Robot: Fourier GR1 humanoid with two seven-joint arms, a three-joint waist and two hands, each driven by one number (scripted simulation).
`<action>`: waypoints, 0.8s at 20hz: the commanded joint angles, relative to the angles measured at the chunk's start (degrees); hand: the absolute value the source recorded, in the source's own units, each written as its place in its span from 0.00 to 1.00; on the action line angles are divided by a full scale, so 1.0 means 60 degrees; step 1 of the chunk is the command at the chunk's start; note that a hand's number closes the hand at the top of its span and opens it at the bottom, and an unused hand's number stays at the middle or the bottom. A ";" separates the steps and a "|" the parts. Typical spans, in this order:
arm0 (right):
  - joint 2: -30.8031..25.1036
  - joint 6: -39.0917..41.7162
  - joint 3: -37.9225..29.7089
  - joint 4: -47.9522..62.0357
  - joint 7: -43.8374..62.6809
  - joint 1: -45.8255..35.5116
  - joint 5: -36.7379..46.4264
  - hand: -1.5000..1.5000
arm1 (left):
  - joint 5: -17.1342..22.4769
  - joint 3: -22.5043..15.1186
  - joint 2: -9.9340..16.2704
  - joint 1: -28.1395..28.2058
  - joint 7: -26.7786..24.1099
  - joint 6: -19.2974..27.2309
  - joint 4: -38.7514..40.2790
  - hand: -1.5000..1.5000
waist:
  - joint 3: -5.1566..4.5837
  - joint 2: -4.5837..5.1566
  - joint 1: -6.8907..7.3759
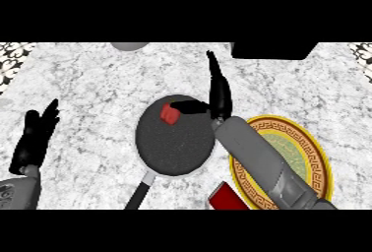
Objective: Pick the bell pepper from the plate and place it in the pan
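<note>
The red bell pepper [169, 113] lies inside the dark round pan [174, 147], near its far rim. My right hand [219, 96] hovers at the pan's far right edge, fingers straight and pointing away from me. Its thumb reaches left and ends right beside the pepper; I cannot tell if they touch. The right forearm crosses the left part of the gold-rimmed plate [322, 165], which stands right of the pan with nothing on the part that shows. My left hand [33, 138] rests open at the left edge, fingers up.
The pan's handle [141, 192] points toward me at the lower left. A flat red object [227, 198] lies at the near edge between the pan and the plate. A grey round thing [131, 46] and a black block [272, 50] sit at the far edge.
</note>
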 commanded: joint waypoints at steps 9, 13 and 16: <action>-0.3876 0.2121 -0.0865 -0.5014 0.0370 0.3549 -0.0503 0.00 | 0.0169 0.0316 0.0150 0.0597 0.0210 -0.0110 -0.0610 0.50 | -0.0007 -0.0138 -0.0461; -0.5308 0.3631 -0.1861 -0.5703 -0.0021 0.4662 -0.1196 0.00 | 0.0225 0.0382 0.0201 0.0418 0.0441 -0.0201 -0.0504 0.50 | -0.0004 -0.0102 -0.0410; -0.5903 0.4083 -0.2153 -0.6778 -0.0246 0.6037 -0.1367 0.00 | 0.0274 0.0584 0.0453 0.0347 0.0031 -0.0365 -0.0260 0.50 | -0.0007 -0.0101 -0.0476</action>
